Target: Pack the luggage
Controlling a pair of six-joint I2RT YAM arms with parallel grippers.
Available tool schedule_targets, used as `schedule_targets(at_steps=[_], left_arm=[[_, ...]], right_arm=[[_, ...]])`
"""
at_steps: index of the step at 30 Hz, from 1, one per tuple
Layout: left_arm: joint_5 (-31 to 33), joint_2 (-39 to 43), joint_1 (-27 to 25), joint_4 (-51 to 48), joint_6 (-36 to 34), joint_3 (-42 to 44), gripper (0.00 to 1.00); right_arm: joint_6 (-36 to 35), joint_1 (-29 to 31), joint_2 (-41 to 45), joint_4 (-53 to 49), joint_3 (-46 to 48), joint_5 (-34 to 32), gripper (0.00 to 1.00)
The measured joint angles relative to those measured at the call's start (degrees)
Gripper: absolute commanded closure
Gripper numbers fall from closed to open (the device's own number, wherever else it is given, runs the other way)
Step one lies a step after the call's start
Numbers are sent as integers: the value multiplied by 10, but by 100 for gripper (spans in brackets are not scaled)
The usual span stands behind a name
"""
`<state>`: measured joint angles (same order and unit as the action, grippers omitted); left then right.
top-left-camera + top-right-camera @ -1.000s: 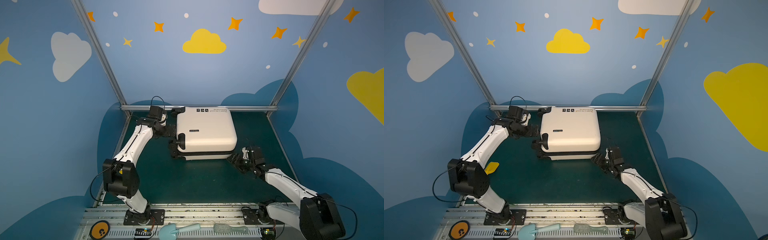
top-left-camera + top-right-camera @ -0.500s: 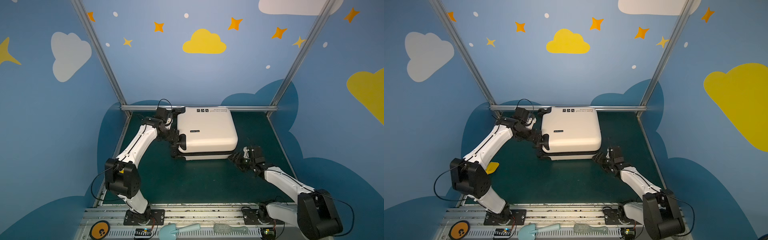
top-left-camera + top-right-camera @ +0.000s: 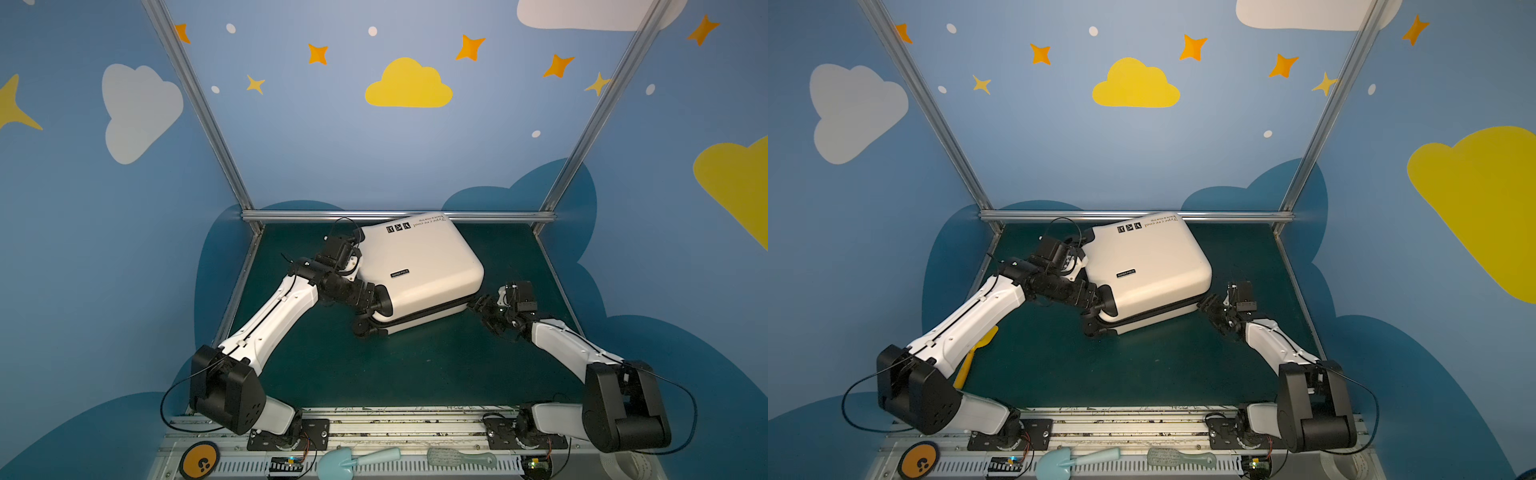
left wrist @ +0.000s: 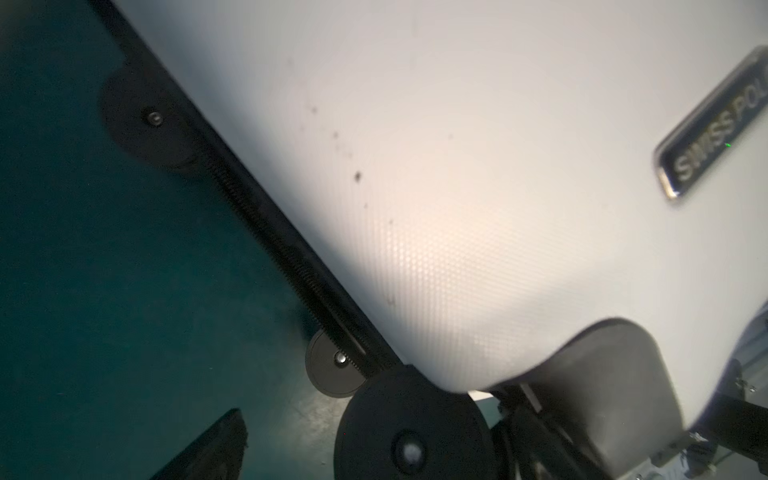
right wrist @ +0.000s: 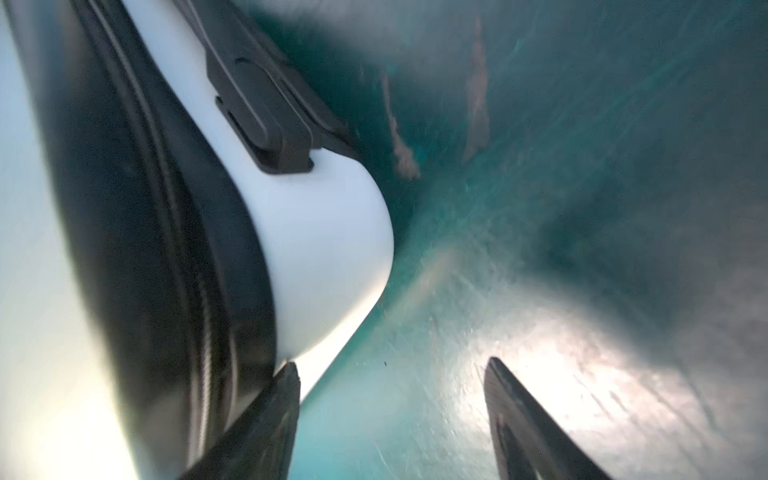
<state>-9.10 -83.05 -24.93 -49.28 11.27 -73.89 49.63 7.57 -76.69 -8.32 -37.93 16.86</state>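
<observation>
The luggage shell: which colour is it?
The luggage is white, with black trim; clearest in a top view.

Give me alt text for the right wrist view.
Close-up of a white suitcase corner with its black zipper band, lying on a green mat. The right tool is open, one fingertip beside that corner, the other over bare mat.

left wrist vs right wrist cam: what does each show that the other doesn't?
Left wrist only: the brand badge on the luggage shell, and its black wheels.
Right wrist only: a black handle fitting near the luggage's rounded corner, and the right end effector, open, with one finger at that corner and only mat between the fingers.
Both: white shell, black zipper band, green mat.
</observation>
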Motion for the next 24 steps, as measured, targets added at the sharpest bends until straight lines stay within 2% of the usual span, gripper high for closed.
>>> schedule_targets(at_steps=[7,11,16,19,24], left_arm=[[-45,2,-91,3,38,-3,0],[-35,1,-94,1,49,-38,0],[-30,3,-46,21,50,-85,0],[-42,-5,9,39,50,-118,0],[-55,-86,98,79,44,-210,0]], right_arm=[[-11,-31,-57,-21,-75,16,30],[-23,-50,-76,-31,-111,37,31],[-37,-75,-66,-39,-124,56,31],[-46,-88,-42,-58,-121,63,31],[-58,-110,3,-79,-95,74,31]])
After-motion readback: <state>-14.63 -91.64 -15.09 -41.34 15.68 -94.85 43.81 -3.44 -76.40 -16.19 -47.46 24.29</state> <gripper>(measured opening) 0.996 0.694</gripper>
